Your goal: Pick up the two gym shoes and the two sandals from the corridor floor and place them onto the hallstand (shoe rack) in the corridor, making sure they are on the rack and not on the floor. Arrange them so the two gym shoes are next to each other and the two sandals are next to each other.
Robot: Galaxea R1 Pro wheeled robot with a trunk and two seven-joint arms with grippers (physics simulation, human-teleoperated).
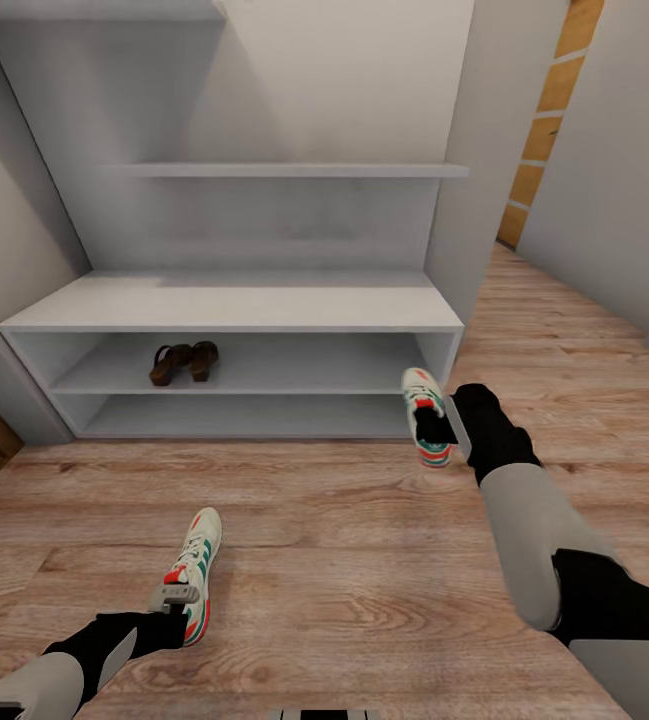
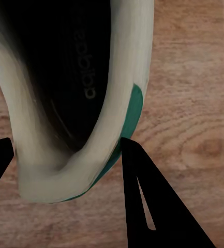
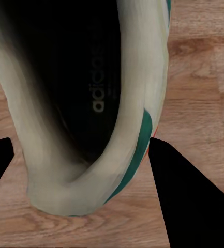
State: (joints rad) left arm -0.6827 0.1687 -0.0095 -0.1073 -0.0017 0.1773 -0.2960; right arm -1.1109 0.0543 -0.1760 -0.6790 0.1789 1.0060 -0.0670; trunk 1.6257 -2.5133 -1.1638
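Looking down from your head camera, your left gripper [image 1: 176, 597] sits right at the heel of the nearer white gym shoe with green stripes and a red-orange heel patch [image 1: 197, 568], and the left wrist view shows its black fingers [image 2: 158, 206] on either side of that heel, one touching the green stripe; whether they're actually squeezing it, I can't tell. Your right gripper [image 1: 442, 425] is at the heel of the second white-and-green gym shoe [image 1: 424, 412], same story in its wrist view: fingers [image 3: 194, 196] flanking the heel, grip unclear.

Both shoes lie on the light-brown wood-plank corridor floor [image 1: 344, 540], well apart from each other. The right one is just in front of the right end of the low white open hallstand with a flat bench top [image 1: 234, 305]. The two dark brown leather sandals [image 1: 183, 361] are side by side on its upper open shelf, towards the left.

Each sneaker's long axis runs roughly towards the rack, toe towards it, heel towards you; the left one leans slightly rightwards.
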